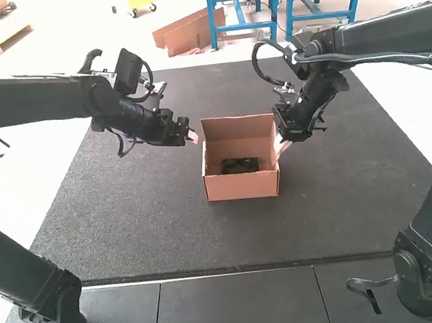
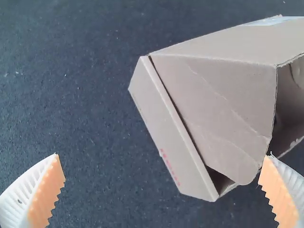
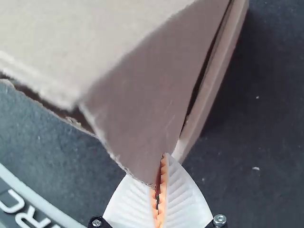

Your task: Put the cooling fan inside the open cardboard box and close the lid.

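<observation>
Box (image 1: 243,183): open on tabletop (image 1: 128,221), lid (image 1: 236,129) upright.
Fan (image 1: 239,164): inside box.
Left jaws: spread wide, beside box.
Right jaws: pinching box's side flap (image 3: 142,118).

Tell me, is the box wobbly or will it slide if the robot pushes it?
The box is probably stiff: its walls stand straight. Its thin flap likely bends easily where the right jaws pinch it. It looks light, holding just the fan, so a push may slide it.
</observation>
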